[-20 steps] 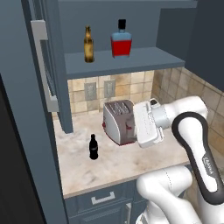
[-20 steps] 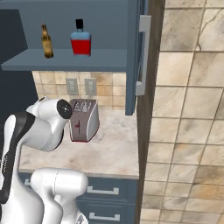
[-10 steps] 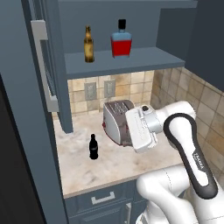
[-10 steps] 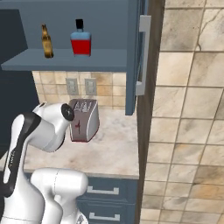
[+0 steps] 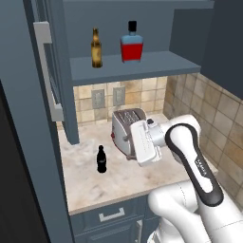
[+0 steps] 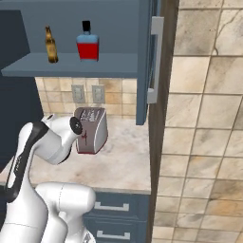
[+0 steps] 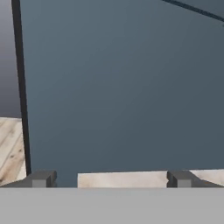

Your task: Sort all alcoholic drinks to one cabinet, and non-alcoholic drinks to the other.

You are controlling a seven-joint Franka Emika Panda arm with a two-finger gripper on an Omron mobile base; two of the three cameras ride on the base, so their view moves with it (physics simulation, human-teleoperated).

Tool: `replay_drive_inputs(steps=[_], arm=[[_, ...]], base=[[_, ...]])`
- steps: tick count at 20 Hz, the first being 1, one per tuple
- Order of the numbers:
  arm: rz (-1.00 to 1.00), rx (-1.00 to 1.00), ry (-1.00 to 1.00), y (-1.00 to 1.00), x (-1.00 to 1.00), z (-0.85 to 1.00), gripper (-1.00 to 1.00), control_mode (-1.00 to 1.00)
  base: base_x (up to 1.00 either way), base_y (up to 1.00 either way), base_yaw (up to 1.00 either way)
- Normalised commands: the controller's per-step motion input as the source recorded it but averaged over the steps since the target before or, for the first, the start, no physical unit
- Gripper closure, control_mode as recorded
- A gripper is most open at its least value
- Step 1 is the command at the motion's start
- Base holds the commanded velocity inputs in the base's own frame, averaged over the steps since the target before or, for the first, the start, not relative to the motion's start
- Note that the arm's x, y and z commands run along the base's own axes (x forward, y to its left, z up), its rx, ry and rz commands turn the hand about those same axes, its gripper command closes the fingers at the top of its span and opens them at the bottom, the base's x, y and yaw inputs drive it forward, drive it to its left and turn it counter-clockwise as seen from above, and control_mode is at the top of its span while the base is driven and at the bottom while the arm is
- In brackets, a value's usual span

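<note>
The cabinet [image 5: 137, 66] stands open above the counter [image 5: 85, 175], with the toaster [image 5: 124, 129] at the back. On the cabinet shelf the red bottle [image 5: 131, 43] and beer bottle [image 5: 96, 48] stand well apart. The cola bottle [image 5: 101, 159] stands on the counter, left of the toaster. The gripper [image 7: 109, 178] gapes fully, holding nothing.

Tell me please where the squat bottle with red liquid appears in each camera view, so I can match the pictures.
Left base view: the red bottle stands on the open cabinet shelf, top centre, right of the beer bottle.
Right base view: it stands upper left on the same shelf, again right of the beer bottle.
Hand view: not in it.
Shared landmark: the toaster on the counter below.
</note>
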Motion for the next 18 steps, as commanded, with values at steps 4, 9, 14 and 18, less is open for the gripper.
replay_drive_inputs(steps=[4,9,14,18], arm=[[0.0,0.0,0.0,0.0,0.35,-0.25,-1.0,-1.0],[0.0,0.0,0.03,0.05,0.27,-0.24,-1.0,-1.0],[0.0,0.0,0.06,0.14,0.25,-0.25,-1.0,-1.0],[0.0,0.0,0.06,0.15,0.25,-0.21,-1.0,-1.0]], base=[[0.0,0.0,0.0],[0.0,0.0,0.0],[0.0,0.0,0.0],[0.0,0.0,0.0]])
